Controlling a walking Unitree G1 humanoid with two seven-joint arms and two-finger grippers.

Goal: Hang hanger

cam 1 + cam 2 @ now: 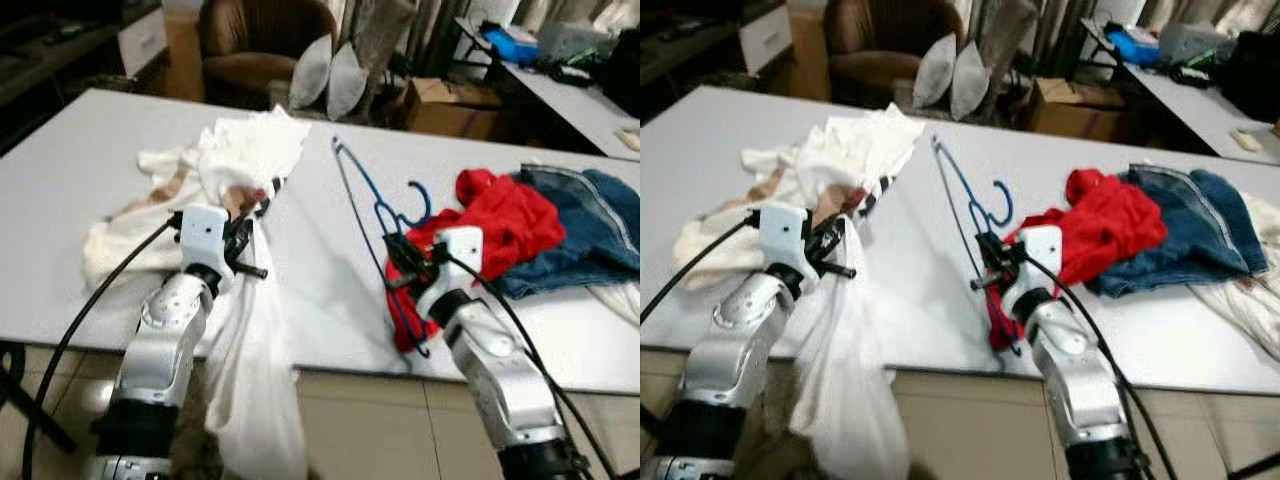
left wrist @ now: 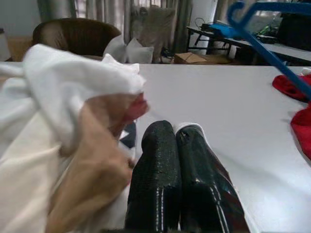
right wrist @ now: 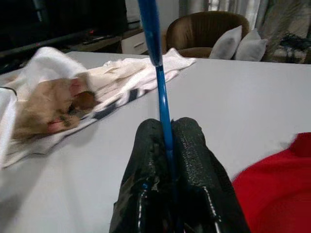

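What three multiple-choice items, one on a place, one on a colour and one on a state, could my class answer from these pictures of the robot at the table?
1. Where does the red garment lie?
A. on the armchair
B. on the table, against the jeans
C. on the floor

2. What colour is the hanger?
A. blue
B. white
C. black

3. What is the right gripper doing?
A. hanging open
B. holding the jeans
C. clamped on the hanger

Answers:
1 B: it rests on the table, touching the jeans.
2 A: its wire shows blue in the eye and wrist views.
3 C: the fingers pinch the blue rod, while the left gripper holds white cloth.
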